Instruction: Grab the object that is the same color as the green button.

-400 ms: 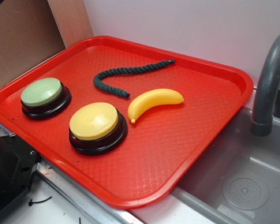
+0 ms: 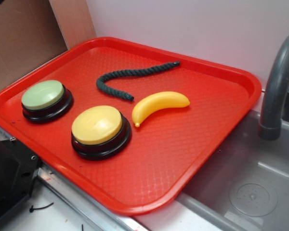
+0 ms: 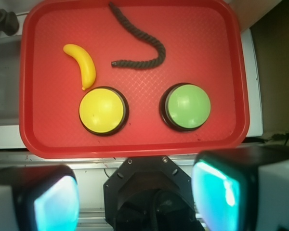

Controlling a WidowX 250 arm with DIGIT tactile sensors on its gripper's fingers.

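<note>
the dark green rope piece [image 2: 135, 77] lies flat on the red tray [image 2: 202, 139], in the tray's far half as the exterior view shows it. it is thin, twisted and wavy: one long run reaches toward the far right corner, then it bends in a hook whose short end points at the banana. nothing touches it.

the yellow banana [image 2: 159, 105] lies just beside the hook end of the rope, apart from it by a narrow strip of tray. its stem tip points down toward the yellow button [image 2: 97, 126] and sits close to that button's black base.

the green button [image 2: 43, 95] is a pale green dome on a black round base, near the tray's left edge in the exterior view. the yellow-topped button stands beside it, nearer the tray's front edge. the two bases do not touch. the rope's bend lies between the green button and the banana, further back.

in the wrist view the same layout shows from above: rope [image 3: 142, 41] at top centre, banana [image 3: 83, 65] at left, yellow button [image 3: 103, 110] and green button [image 3: 187, 107] side by side below.

the gripper [image 3: 135, 192] hangs off the tray, outside its near edge, well apart from the rope. its two fingers [image 3: 221, 187] show blurred at the bottom corners of the wrist view, spread wide with nothing between them.

a grey sink basin [image 2: 250, 187] and grey faucet [image 2: 277, 91] stand to the right of the tray.
</note>
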